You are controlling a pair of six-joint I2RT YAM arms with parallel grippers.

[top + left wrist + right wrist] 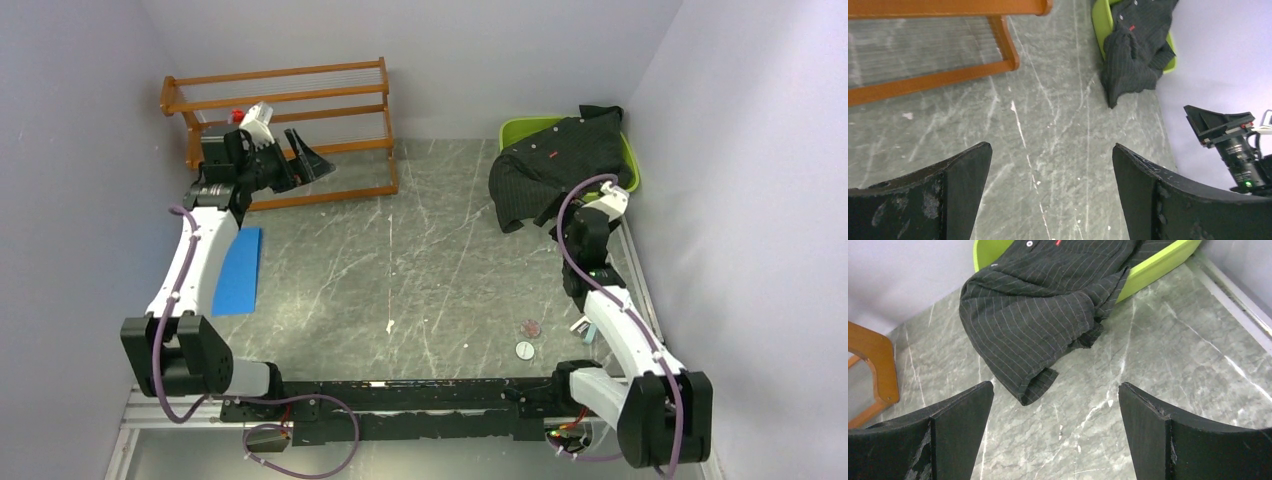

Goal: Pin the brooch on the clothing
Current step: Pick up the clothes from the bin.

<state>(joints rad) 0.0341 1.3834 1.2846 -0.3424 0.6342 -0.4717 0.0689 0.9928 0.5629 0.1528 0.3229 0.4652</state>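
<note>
The clothing (555, 165), a black pinstriped shirt, lies crumpled half in a green bin (520, 130) at the back right, one sleeve trailing onto the table. My right gripper (562, 222) hovers open just in front of it. In the right wrist view the sleeve cuff of the shirt (1048, 305) lies just beyond the empty right gripper (1055, 384). Two small round pieces, one pinkish (529, 327) and one white (525, 350), lie near the right arm's base; which one is the brooch I cannot tell. My left gripper (318, 160) is open and empty by the wooden rack, and its wrist view shows only bare tabletop under the left gripper (1050, 145).
A wooden rack (290, 110) stands at the back left. A blue mat (238, 270) lies along the left side. A small pale object (582, 328) sits beside the right arm. Walls close in on three sides, and a metal rail runs along the right edge.
</note>
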